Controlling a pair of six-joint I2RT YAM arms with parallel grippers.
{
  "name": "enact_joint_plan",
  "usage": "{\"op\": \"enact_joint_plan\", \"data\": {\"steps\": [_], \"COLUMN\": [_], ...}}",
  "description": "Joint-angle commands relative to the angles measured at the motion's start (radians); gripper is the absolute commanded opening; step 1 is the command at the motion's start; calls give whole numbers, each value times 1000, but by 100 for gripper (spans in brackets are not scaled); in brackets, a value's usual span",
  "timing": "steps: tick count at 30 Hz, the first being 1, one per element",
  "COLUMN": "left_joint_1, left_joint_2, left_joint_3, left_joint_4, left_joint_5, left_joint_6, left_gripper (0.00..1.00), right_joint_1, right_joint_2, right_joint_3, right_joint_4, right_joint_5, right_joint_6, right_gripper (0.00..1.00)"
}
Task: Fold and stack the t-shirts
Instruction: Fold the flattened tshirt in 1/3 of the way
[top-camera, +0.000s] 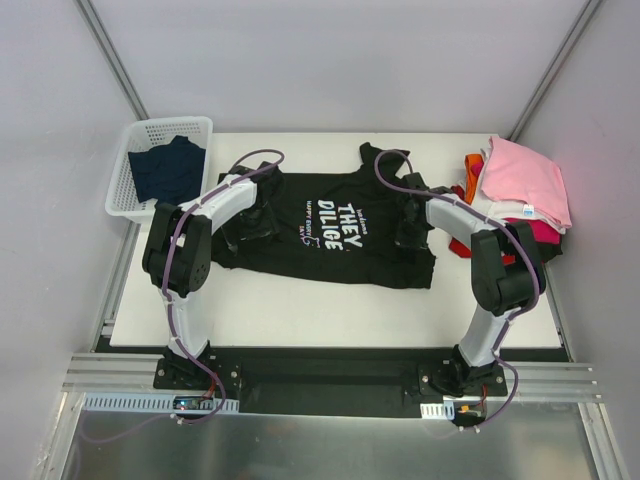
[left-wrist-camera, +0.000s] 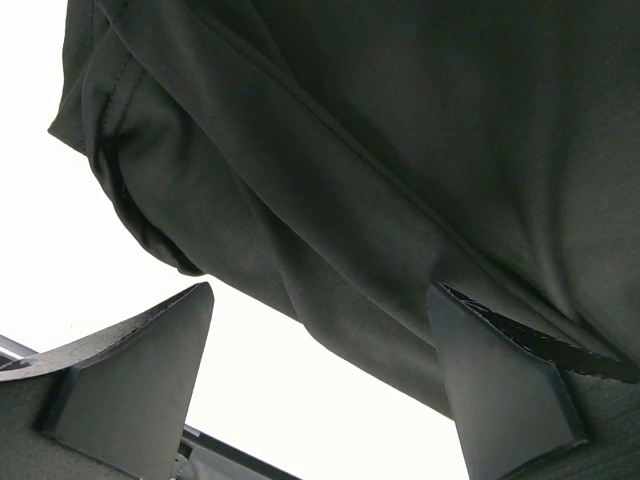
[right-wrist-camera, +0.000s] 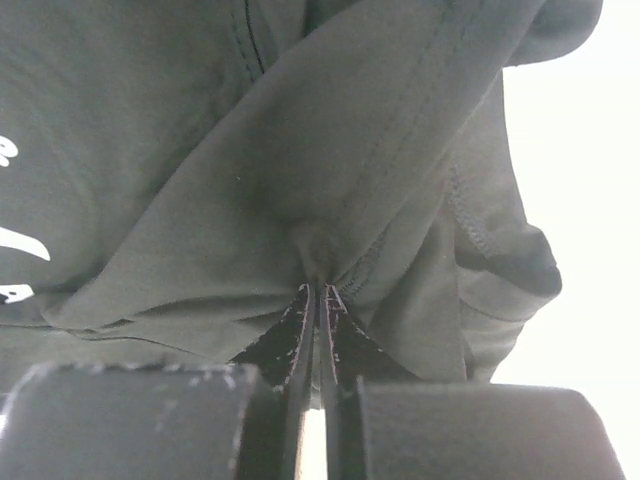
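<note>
A black t-shirt (top-camera: 330, 225) with white lettering lies spread on the white table (top-camera: 300, 310). My left gripper (top-camera: 255, 222) stands over its left edge. In the left wrist view the left gripper (left-wrist-camera: 320, 290) is wide open, and the black t-shirt's rumpled hem (left-wrist-camera: 330, 200) lies just ahead of the fingers (left-wrist-camera: 140, 370), with nothing between them. My right gripper (top-camera: 412, 225) is at the shirt's right side. In the right wrist view the right gripper (right-wrist-camera: 320, 287) is shut, pinching a puckered fold of the black t-shirt (right-wrist-camera: 300, 150).
A white basket (top-camera: 140, 135) at the back left holds a dark navy tee (top-camera: 168, 170). A pile of tees sits at the right edge, with pink (top-camera: 525, 175) on top and orange (top-camera: 472, 165), red (top-camera: 460, 245) and magenta (top-camera: 545, 232) showing beneath.
</note>
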Motion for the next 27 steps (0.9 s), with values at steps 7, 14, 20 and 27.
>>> {"op": "enact_joint_plan", "data": {"steps": [7,14,20,27], "left_joint_1": [-12,-12,-12,-12], "left_joint_2": [-32,-40,-21,-8], "left_joint_3": [28,19,11,9], "left_joint_4": [-16,-16,-11,-1], "left_joint_5": [-23,-25,-20,2], "left_joint_6": [19,31,40,55], "left_gripper": [89,89,89,89], "right_joint_1": [6,6,3,-9], "right_joint_2": [-1,137,229,324], "right_joint_3": [234,406,484,553], "right_joint_4": [-121,-162,-161,-144], "right_joint_5": [57,63,69,62], "right_joint_6": [-11,-49,-59,-74], "right_gripper": [1,1,1,54]}}
